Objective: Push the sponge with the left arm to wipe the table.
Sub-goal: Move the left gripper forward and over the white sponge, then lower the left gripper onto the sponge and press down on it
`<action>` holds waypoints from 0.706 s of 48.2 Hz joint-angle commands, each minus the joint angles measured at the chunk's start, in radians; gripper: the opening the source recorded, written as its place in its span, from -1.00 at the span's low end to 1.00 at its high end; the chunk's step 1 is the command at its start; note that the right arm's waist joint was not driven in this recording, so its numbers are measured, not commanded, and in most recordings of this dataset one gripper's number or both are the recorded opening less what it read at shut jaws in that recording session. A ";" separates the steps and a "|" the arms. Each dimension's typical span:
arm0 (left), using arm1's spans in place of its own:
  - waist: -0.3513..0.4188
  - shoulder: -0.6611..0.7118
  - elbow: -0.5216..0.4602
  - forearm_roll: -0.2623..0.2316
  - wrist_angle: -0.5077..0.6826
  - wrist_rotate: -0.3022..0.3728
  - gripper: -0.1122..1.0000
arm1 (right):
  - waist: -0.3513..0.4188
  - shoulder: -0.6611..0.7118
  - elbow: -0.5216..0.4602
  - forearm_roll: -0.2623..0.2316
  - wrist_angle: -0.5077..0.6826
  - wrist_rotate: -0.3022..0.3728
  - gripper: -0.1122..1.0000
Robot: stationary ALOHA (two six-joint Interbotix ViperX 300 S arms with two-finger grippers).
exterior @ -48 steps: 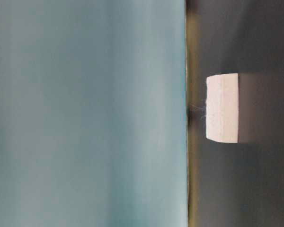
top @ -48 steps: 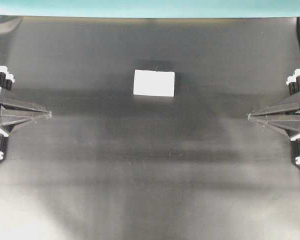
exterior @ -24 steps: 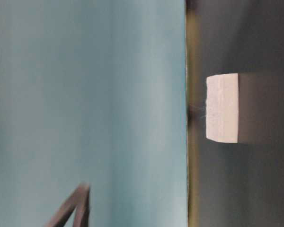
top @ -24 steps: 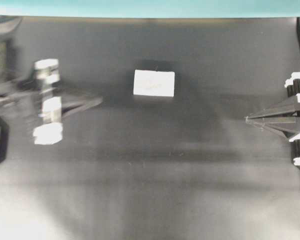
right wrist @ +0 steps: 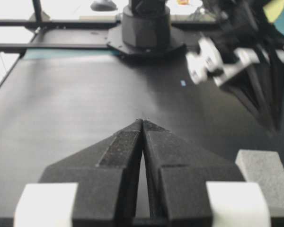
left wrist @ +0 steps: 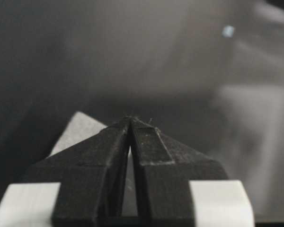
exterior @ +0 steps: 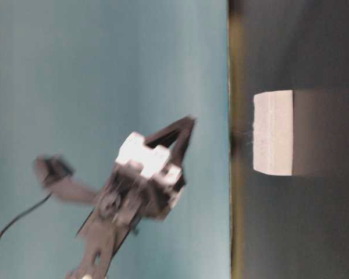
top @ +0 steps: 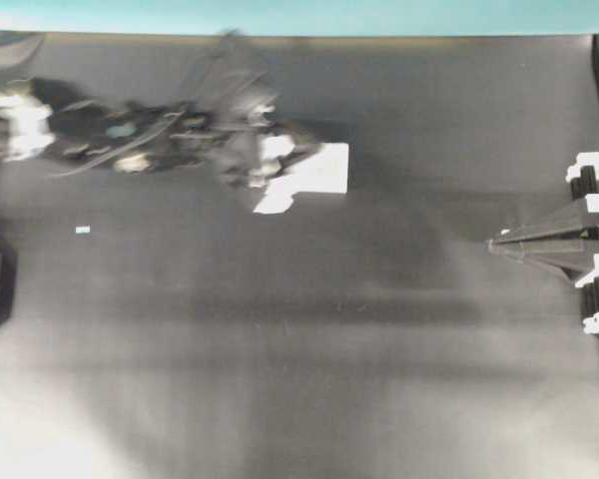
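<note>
No readable writing or labels anywhere, no containers. The sponge (top: 314, 170) lies on the table (top: 299, 349) near the middle of its teal-strip edge. The left arm (top: 130, 135) stretches over it, motion-blurred; left gripper (left wrist: 130, 119) fingers pressed together, tips above the sponge, contact unclear. Right gripper (right wrist: 143, 121) closed, empty, near the opposite side edge. Tiny pale speck (top: 83, 230) lies well apart.

Non-task stuff: tiny pale speck of debris (top: 83, 230) lying flat near the tabletop's left edge, roughly mid-depth, well apart from everything else. Also shows as a small light-blue fleck (right wrist: 183, 83) in the right wrist view. Teal backdrop (exterior: 104, 87) beyond the far edge.
</note>
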 commanded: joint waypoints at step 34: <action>0.052 0.238 -0.138 0.003 0.054 -0.104 0.02 | 0.000 -0.017 0.015 0.002 -0.006 -0.005 -0.78</action>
